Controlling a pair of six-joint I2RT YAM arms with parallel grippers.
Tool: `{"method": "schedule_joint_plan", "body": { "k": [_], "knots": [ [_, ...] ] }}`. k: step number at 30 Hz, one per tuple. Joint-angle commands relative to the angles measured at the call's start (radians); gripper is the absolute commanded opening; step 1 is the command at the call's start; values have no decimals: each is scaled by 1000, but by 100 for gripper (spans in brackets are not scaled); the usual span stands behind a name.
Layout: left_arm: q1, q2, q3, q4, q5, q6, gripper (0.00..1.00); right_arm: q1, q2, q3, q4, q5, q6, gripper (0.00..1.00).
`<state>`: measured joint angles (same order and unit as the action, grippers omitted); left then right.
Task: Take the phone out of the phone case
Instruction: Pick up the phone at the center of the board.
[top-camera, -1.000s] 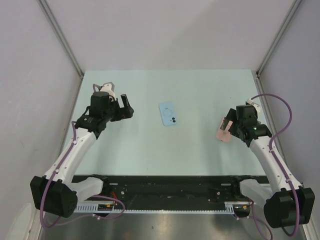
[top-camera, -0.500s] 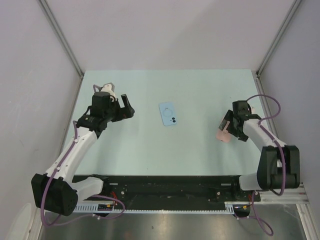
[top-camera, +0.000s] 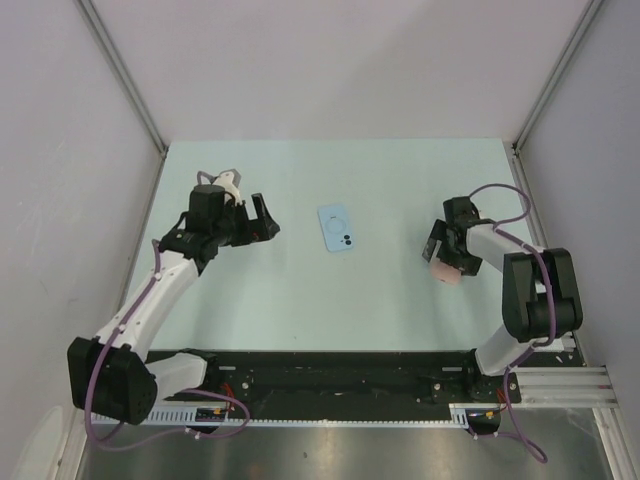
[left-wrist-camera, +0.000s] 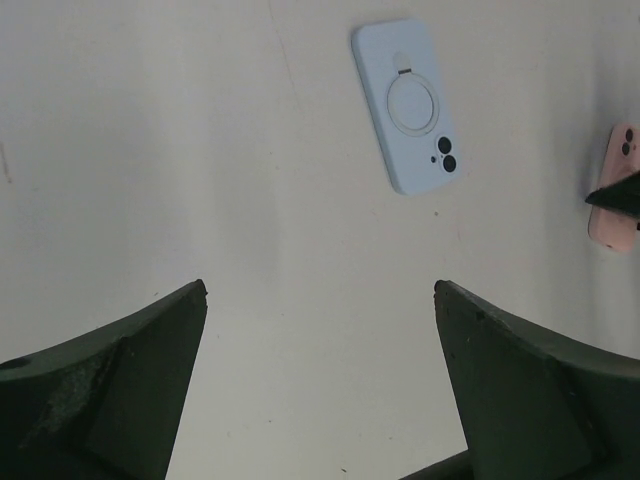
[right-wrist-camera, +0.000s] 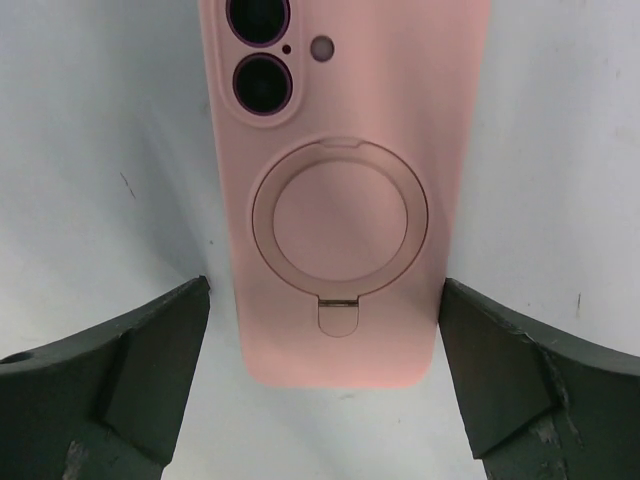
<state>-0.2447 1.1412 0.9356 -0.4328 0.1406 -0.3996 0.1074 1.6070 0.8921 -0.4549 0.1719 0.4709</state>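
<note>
A pink phone case (right-wrist-camera: 340, 190) with a ring stand and two camera lenses lies back-up on the table, at the right in the top view (top-camera: 446, 272). My right gripper (right-wrist-camera: 325, 288) is open, low over the pink case's bottom end, with a finger on each side and not touching it; it also shows in the top view (top-camera: 447, 254). A light blue phone case (top-camera: 337, 229) with a ring stand lies at mid-table, also in the left wrist view (left-wrist-camera: 410, 105). My left gripper (top-camera: 262, 216) is open and empty to the left of the blue case.
The pale green table (top-camera: 330, 300) is walled by grey panels at the left, back and right. The pink case shows at the right edge of the left wrist view (left-wrist-camera: 614, 200), partly behind a dark finger. A black rail runs along the near edge (top-camera: 330, 375).
My right arm has folded in and the gripper has turned and shifted left over the pink case. My left gripper has moved a little right toward the blue case. Both cases stay put.
</note>
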Motion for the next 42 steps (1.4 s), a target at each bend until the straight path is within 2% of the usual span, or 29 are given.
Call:
{"method": "schedule_joint_plan", "body": {
  "k": [1, 5, 7, 11, 12, 15, 20, 21, 26, 27, 30, 32, 42],
  "knots": [
    [-5, 55, 40, -4, 114, 24, 100, 41, 96, 59, 22, 67, -9, 100],
    [-7, 48, 31, 2, 93, 15, 100, 41, 142, 59, 15, 78, -2, 100],
    [-7, 52, 37, -13, 59, 33, 100, 41, 137, 57, 25, 42, -11, 96],
    [-4, 110, 104, -99, -22, 58, 100, 48, 73, 42, 54, -41, -15, 76],
    [-4, 123, 111, -104, -22, 56, 100, 49, 42, 38, 61, -70, -15, 68],
    [-8, 140, 126, -95, 20, 45, 100, 61, 2, 21, 65, -122, -17, 62],
    [-120, 202, 249, -159, 16, 21, 100, 132, -93, -50, 114, -281, 11, 60],
    [-140, 213, 255, -155, 30, 2, 100, 187, -107, -61, 133, -308, 30, 60],
    [-234, 342, 203, -25, 192, -140, 96, 333, -176, -108, 176, -330, 101, 60],
    [-235, 362, 178, 70, 311, -222, 95, 347, -185, -129, 200, -339, 110, 60],
    [-238, 442, 86, 260, 411, -359, 92, 386, -216, -162, 254, -362, 141, 60],
    [-245, 500, 88, 313, 490, -372, 94, 402, -229, -192, 275, -364, 156, 60],
    [-315, 705, 100, 485, 554, -567, 95, 408, -213, -246, 361, -426, 206, 60]
  ]
}}
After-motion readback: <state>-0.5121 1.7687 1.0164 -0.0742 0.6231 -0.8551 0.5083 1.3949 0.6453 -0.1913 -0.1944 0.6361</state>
